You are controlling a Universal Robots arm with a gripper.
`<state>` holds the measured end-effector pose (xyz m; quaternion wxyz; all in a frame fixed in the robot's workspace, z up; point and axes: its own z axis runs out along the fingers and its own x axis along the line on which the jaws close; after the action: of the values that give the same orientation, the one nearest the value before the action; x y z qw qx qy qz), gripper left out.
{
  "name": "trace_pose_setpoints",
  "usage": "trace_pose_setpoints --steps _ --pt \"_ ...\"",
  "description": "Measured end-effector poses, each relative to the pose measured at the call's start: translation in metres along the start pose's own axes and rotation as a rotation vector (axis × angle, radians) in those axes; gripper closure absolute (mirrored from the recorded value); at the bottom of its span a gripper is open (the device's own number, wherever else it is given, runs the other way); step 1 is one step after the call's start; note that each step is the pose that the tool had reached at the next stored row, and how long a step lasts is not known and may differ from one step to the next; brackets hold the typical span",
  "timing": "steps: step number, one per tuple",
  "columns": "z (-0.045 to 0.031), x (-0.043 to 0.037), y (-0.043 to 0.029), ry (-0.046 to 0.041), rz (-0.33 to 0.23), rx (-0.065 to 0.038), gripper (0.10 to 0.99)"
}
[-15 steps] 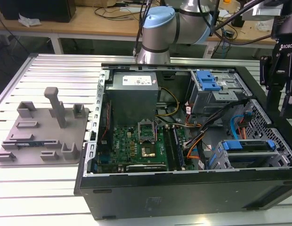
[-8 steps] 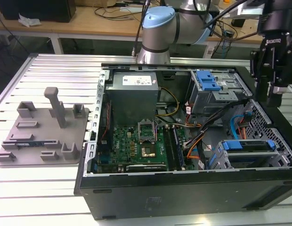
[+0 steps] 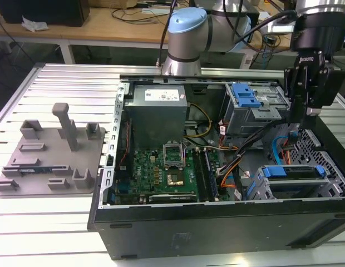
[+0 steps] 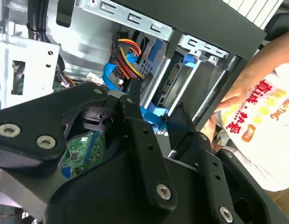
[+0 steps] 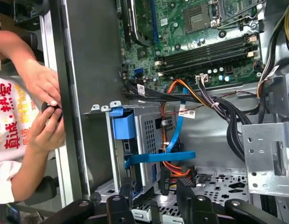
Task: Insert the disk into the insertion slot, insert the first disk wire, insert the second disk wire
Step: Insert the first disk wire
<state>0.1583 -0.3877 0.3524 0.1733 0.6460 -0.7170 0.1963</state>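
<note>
Slatted metal tabletop carried the open computer case; the disk sat in the insertion slot at the exterior view's right. Just above hung the hand, jaws apart, gripping nothing. The step probably wanted square alignment and a straight, gentle push.

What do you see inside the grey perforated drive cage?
The disk sits in the insertion slot, showing its blue frame; its silver body and connectors are covered by the slot's walls.
</note>
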Motion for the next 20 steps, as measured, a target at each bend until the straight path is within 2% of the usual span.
trace_pose_setpoints --steps 1,3,8,15,20 --pt "0.0021 -0.0012 0.0002 -0.0001 0.0 0.0 0.6" --pt "0.0064 -0.0038 0.0005 0.0 0.0 0.0 0.737" --pt "0.0122 -0.0071 0.0036 -0.0007 0.01 0.007 0.737" --pt "0.0148 -0.0122 0.0055 -0.0029 0.022 0.025 0.737" --pt "0.0161 -0.013 0.0056 0.002 0.025 0.028 0.737"
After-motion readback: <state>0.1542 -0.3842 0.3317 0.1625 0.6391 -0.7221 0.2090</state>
